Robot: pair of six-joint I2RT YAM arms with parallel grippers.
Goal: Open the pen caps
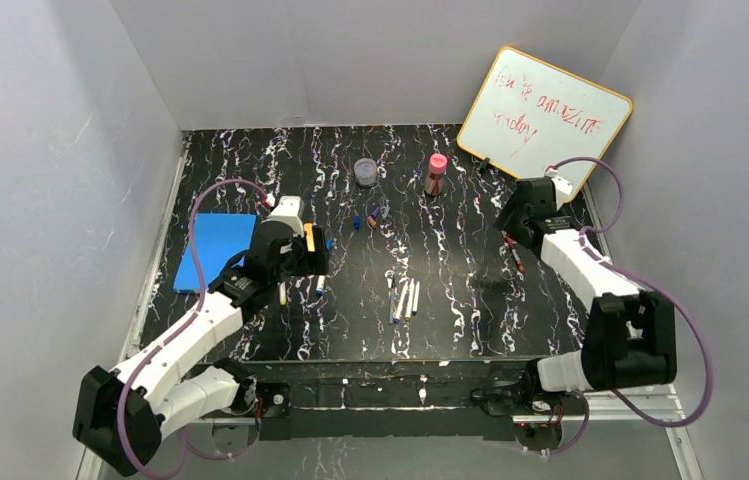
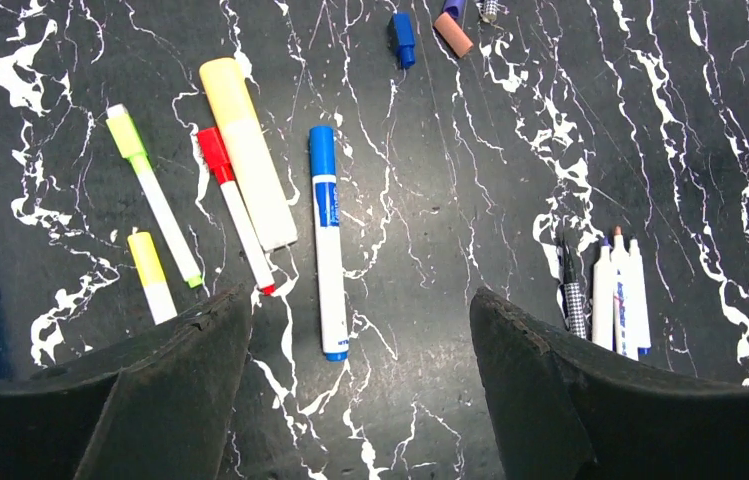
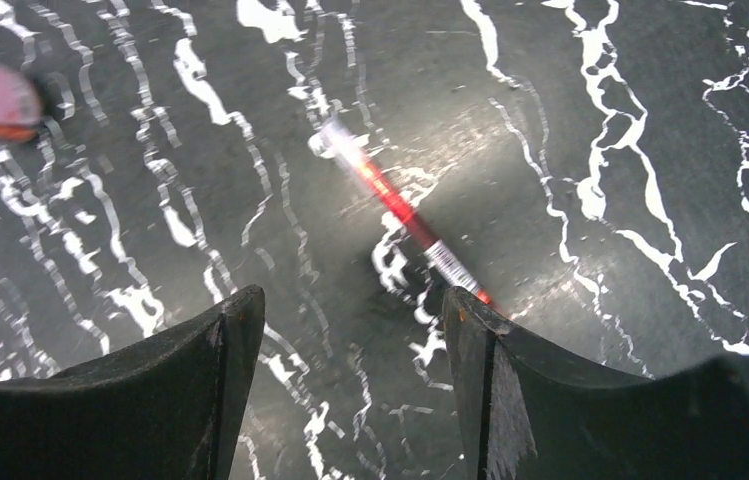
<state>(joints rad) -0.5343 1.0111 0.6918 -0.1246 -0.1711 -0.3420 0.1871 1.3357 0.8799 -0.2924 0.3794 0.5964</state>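
Currently done: four loose caps, a blue, an orange, a purple and a checkered cap (image 2: pixel 453 33), lie on the table (image 2: pixel 510 150) beyond the pens; a cluster of white pens (image 2: pixel 618 295) appears uncapped
Left to do: blue marker (image 2: pixel 326 240), red-capped pen (image 2: pixel 235 215), yellow highlighter (image 2: pixel 248 165), green-capped pen (image 2: pixel 153 195) and short yellow-capped pen (image 2: pixel 152 275) lie side by side, caps on
Left gripper (image 2: pixel 360 300): fingers wide apart, empty, hovering over the near ends of that row
Right gripper (image 3: pixel 352 295): fingers apart, empty, over a thin red pen (image 3: pixel 400 215); blur hides its cap
Estimate: about midway, judged by pens uncapped
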